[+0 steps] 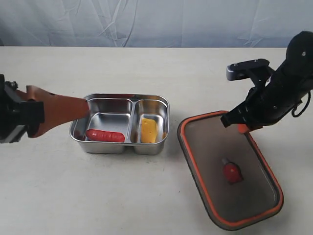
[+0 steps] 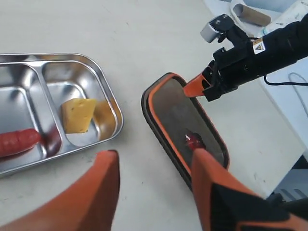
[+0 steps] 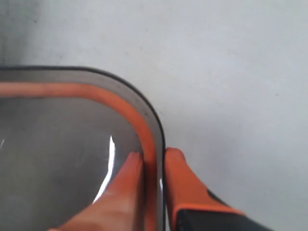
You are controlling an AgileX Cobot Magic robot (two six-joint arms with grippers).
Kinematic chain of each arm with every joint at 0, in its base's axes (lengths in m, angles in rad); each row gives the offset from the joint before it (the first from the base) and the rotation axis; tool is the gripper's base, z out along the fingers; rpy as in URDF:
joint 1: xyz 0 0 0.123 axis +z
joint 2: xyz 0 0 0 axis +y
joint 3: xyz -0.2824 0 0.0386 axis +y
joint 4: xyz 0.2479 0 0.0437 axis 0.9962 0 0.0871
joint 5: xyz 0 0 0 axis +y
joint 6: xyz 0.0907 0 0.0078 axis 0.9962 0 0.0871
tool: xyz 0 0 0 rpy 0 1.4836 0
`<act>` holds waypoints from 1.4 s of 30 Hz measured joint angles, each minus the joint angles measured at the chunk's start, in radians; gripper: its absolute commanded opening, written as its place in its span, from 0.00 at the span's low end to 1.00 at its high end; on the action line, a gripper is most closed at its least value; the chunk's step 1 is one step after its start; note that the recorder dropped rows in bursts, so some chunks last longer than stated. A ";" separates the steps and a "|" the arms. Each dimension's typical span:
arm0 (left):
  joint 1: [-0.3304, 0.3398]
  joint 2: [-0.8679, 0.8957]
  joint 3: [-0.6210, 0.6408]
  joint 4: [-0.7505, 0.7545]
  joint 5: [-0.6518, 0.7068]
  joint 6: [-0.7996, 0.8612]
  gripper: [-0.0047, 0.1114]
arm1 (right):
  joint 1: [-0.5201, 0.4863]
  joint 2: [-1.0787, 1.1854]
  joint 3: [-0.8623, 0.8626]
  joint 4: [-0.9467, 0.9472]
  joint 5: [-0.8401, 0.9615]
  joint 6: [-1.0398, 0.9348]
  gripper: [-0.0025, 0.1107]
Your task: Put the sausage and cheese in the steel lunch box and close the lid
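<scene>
The steel lunch box [image 1: 151,98] sits open on the worktop [image 1: 137,196], a shiny, shallow tray with rounded corners and two compartments. The glossy red sausage [image 1: 104,135] lies lengthwise in the larger compartment, near its front wall. The yellow-orange cheese [image 1: 148,129] wedge rests in the smaller compartment. The dark translucent lid [image 1: 254,191], with its orange rim seal and small red centre valve [image 1: 232,172], lies just beside the box, off it and turned at an angle.

sign: yellow warning-triangle sticker [image 2: 258,46] | on: right arm [image 2: 285,39] | text: too small to read
</scene>
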 measured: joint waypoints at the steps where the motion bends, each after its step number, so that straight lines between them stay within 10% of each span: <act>1: 0.000 0.016 0.000 -0.027 0.000 0.018 0.44 | 0.000 -0.019 0.000 0.008 0.000 0.000 0.02; 16: 0.000 0.320 0.000 -0.508 0.192 0.451 0.44 | 0.112 -0.140 0.000 0.056 -0.023 0.000 0.02; 42: 0.000 0.510 0.000 -0.572 0.236 0.612 0.44 | 0.228 -0.140 0.000 0.142 -0.072 -0.042 0.02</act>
